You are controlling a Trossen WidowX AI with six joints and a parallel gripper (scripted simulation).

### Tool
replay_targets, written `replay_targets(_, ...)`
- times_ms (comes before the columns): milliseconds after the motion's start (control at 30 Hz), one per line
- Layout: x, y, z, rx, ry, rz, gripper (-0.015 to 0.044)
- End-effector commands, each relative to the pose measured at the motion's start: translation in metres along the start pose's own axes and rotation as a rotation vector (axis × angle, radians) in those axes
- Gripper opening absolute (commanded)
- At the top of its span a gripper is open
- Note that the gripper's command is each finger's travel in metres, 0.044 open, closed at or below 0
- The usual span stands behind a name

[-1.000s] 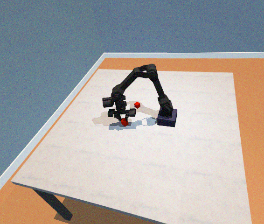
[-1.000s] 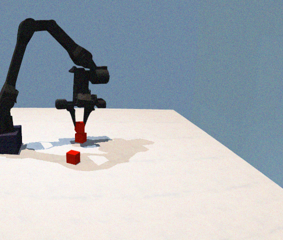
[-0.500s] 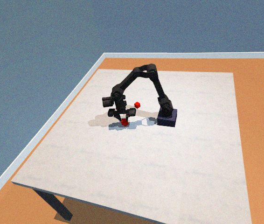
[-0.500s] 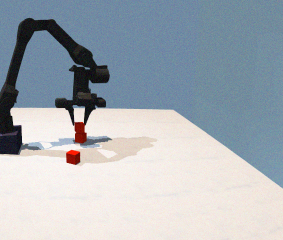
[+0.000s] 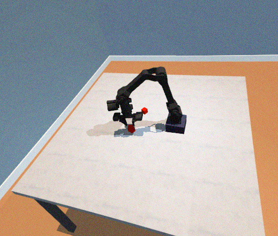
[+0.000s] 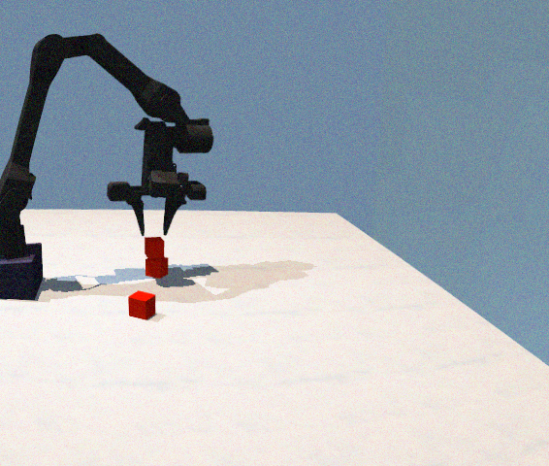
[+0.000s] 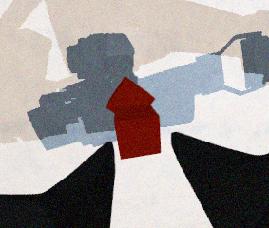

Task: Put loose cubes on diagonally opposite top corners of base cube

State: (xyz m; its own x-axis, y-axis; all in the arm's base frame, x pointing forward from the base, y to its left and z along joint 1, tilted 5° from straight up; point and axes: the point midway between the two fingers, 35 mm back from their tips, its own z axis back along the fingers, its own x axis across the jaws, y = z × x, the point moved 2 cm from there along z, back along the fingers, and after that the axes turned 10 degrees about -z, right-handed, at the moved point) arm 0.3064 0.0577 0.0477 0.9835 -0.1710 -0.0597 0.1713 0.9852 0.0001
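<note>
A red cube (image 6: 153,247) sits offset on the base cube (image 6: 156,267), capping one corner; just above it, the gripper (image 6: 152,231) hangs spread, empty; another cube (image 6: 142,304) waits nearby.

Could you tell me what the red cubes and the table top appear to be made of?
The stacked cube, base cube and loose cube look like matte plastic or painted wood: flat uniform red, no gloss or grain. The table top looks like pale stone or laminate, with faint grey streaks. Neither is certain.

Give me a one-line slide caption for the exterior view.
Open end effector above first cube on base cube; second cube waits.
</note>
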Motion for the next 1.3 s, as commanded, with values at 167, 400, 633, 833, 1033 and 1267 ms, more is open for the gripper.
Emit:
replay_targets(167, 0.001, 0.000, 0.011, 0.004, -0.010, 0.001, 0.0205)
replay_targets(400, 0.003, -0.011, 0.010, -0.002, -0.006, 0.097, 0.0265)
replay_targets(633, 0.009, -0.043, 0.016, -0.010, -0.007, 0.378, 0.0265)
replay_targets(833, 0.010, -0.068, 0.021, -0.014, -0.006, 0.626, 0.0265)
replay_targets(1033, 0.010, -0.093, 0.026, -0.018, -0.003, 0.873, 0.0265)
replay_targets(1267, 0.007, -0.121, 0.031, -0.021, 0.002, 1.165, 0.0265)
